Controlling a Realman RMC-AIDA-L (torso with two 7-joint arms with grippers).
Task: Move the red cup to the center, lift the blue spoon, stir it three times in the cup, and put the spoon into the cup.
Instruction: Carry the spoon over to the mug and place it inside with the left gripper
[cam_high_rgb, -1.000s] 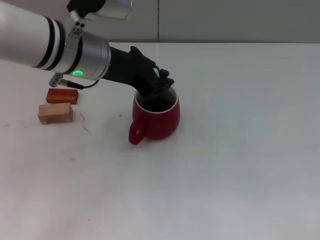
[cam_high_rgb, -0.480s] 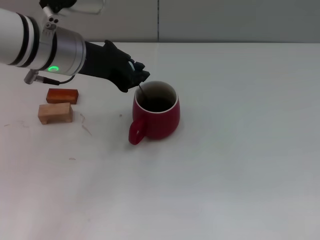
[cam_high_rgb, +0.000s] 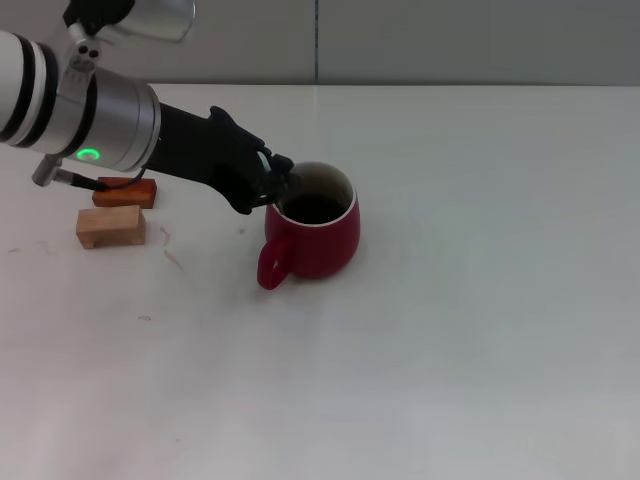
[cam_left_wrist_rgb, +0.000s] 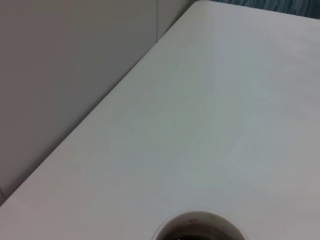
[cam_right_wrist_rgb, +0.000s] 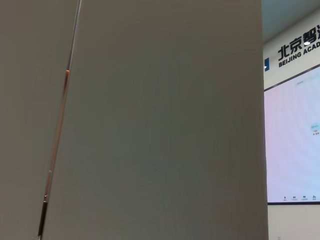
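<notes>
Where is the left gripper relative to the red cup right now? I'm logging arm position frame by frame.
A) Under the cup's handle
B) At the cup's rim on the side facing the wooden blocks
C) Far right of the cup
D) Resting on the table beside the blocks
B: in the head view the left gripper sits at the rim of the red cup, on the side toward the wooden blocks.

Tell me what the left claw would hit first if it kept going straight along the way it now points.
Most likely the red cup: the left claw points down toward its near rim, so it would meet that rim or enter the opening. Depth is unclear from the head view.
</notes>
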